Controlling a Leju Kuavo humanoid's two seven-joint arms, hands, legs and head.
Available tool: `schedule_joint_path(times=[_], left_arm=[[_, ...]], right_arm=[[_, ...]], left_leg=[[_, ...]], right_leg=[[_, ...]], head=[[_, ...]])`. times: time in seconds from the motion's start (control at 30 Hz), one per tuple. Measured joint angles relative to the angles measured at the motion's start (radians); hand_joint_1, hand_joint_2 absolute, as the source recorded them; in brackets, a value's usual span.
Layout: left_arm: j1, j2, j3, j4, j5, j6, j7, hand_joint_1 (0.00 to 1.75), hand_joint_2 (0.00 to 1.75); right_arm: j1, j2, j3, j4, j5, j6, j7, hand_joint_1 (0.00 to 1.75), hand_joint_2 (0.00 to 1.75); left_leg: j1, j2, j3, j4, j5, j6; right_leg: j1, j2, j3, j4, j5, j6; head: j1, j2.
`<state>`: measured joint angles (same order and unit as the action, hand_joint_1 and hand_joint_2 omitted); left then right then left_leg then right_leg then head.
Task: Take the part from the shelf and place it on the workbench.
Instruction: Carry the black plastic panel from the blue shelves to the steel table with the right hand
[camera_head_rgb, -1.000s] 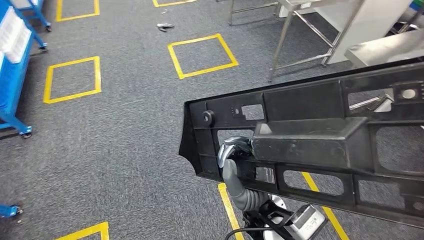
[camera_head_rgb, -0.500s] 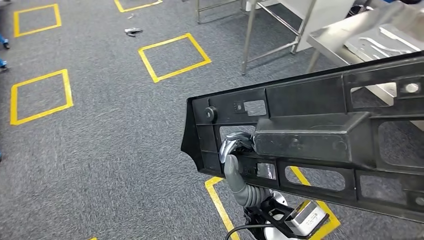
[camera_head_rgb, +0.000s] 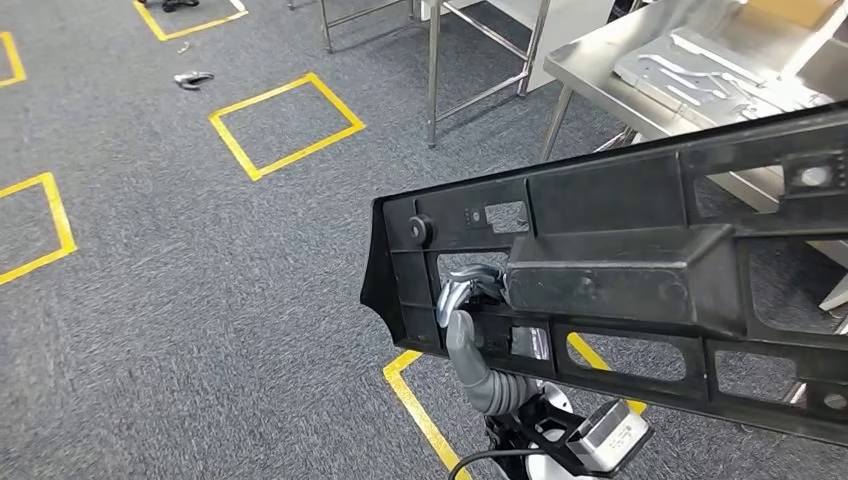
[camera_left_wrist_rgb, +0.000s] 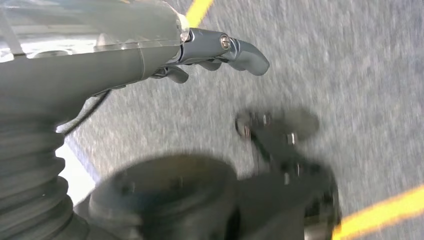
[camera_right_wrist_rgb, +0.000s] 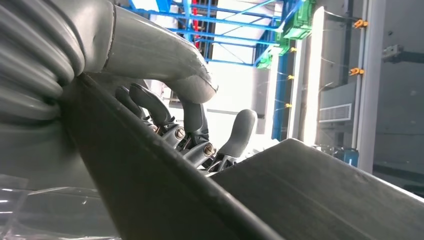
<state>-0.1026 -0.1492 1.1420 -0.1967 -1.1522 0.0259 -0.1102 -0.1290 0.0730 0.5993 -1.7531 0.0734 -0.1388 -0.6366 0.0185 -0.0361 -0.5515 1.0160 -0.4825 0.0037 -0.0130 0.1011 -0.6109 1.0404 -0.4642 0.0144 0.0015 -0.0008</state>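
A long black plastic part (camera_head_rgb: 620, 280) with cut-out openings hangs in front of me, tilted, running off to the right. My right hand (camera_head_rgb: 466, 312) grips it through an opening near its left end. In the right wrist view the fingers (camera_right_wrist_rgb: 192, 127) curl around the part's black rim (camera_right_wrist_rgb: 150, 185). The steel workbench (camera_head_rgb: 598, 52) stands at the upper right, behind the part, with flat metal pieces (camera_head_rgb: 690, 70) lying on it. My left hand (camera_left_wrist_rgb: 220, 47) hangs over the grey carpet and holds nothing.
Yellow taped squares (camera_head_rgb: 285, 125) mark the grey carpet. A steel table frame (camera_head_rgb: 432, 60) stands at the top centre. A small dark object (camera_head_rgb: 193, 78) lies on the floor at the upper left. A cardboard box (camera_head_rgb: 790, 10) sits on the workbench.
The whole picture has slid to the left as the camera turned right; the workbench now shows more fully. The part stays held in the same grip.
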Motion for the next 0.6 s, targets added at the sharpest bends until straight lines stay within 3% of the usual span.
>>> schedule_joint_path(times=[0.03,0.1,0.17,0.2,0.23,0.27,0.33,0.4,0.47,0.53,0.6], left_arm=[[-0.001,0.000,0.000,0.000,0.000,0.000,0.000,0.00,1.75],[-0.001,-0.001,0.000,0.000,0.000,0.001,-0.001,0.00,1.75],[0.002,-0.002,0.000,0.000,0.000,0.002,0.001,0.00,1.75],[0.003,-0.002,0.000,0.000,0.000,0.002,0.001,0.00,1.75],[0.002,-0.002,0.000,0.000,0.000,0.002,0.001,0.00,1.75],[0.001,-0.002,0.000,0.000,0.000,0.002,0.001,0.00,1.75],[-0.001,-0.003,0.000,0.000,0.000,0.002,0.001,0.00,1.75],[-0.002,-0.004,0.000,0.000,0.002,0.002,0.001,0.00,1.75],[-0.003,-0.004,0.000,0.000,0.005,0.002,-0.001,0.00,1.75],[-0.004,-0.005,0.000,0.000,0.008,0.003,-0.002,0.00,1.75],[-0.003,-0.005,0.000,0.000,0.008,0.003,-0.002,0.00,1.75]], right_arm=[[0.001,-0.001,-0.001,0.000,0.000,0.000,-0.001,1.75,1.75],[0.002,-0.001,-0.004,-0.001,0.000,0.000,-0.001,1.75,1.75],[0.006,-0.003,-0.004,0.000,0.001,0.000,-0.001,1.75,1.75],[0.009,-0.004,-0.004,0.000,0.001,0.000,-0.001,1.75,1.75],[0.010,-0.005,-0.004,0.000,0.001,0.000,-0.001,1.75,1.75],[0.011,-0.006,-0.005,0.000,0.001,0.000,-0.001,1.75,1.75],[0.011,-0.006,-0.005,-0.001,0.001,0.000,-0.001,1.75,1.75],[0.016,-0.007,-0.005,-0.002,0.003,0.000,-0.002,1.75,1.75],[0.029,-0.008,-0.006,-0.004,0.005,0.002,-0.005,1.75,1.75],[0.039,-0.009,-0.006,-0.005,0.008,0.010,-0.011,1.75,1.75],[0.042,-0.009,-0.006,-0.006,0.009,0.017,-0.017,1.75,1.75]], left_leg=[[0.001,0.011,0.001,-0.005,0.003,0.007],[-0.001,0.033,0.002,-0.010,0.006,0.017],[-0.004,0.058,0.002,-0.010,0.005,0.020],[-0.004,0.070,0.002,-0.010,0.004,0.020],[-0.005,0.082,0.003,-0.010,0.003,0.020],[-0.006,0.092,0.005,-0.010,0.002,0.018],[-0.011,0.109,0.009,-0.009,-0.003,0.013],[-0.016,0.125,0.012,-0.008,-0.007,0.004],[-0.018,0.138,0.016,-0.009,-0.010,-0.007],[-0.015,0.110,0.009,0.016,-0.034,-0.017],[-0.011,0.062,-0.034,0.118,-0.094,-0.023]], right_leg=[[0.001,-0.023,-0.013,0.027,-0.018,0.005],[0.003,-0.075,-0.067,0.138,-0.078,0.011],[0.001,-0.091,-0.123,0.254,-0.121,0.015],[0.000,-0.094,-0.131,0.270,-0.117,0.016],[0.000,-0.098,-0.116,0.244,-0.094,0.014],[0.001,-0.107,-0.084,0.183,-0.060,0.010],[0.010,-0.148,-0.010,0.042,-0.008,-0.001],[0.020,-0.170,0.017,-0.016,0.001,-0.011],[0.020,-0.149,0.016,-0.022,0.004,-0.019],[0.013,-0.129,0.019,-0.030,0.010,-0.030],[0.008,-0.110,0.020,-0.034,0.014,-0.038]], head=[[0.002,0.000],[0.006,0.000],[0.007,0.000],[0.007,0.000],[0.007,0.000],[0.007,0.000],[0.007,0.000],[0.006,0.000],[0.006,0.000],[0.005,0.000],[0.004,0.000]])
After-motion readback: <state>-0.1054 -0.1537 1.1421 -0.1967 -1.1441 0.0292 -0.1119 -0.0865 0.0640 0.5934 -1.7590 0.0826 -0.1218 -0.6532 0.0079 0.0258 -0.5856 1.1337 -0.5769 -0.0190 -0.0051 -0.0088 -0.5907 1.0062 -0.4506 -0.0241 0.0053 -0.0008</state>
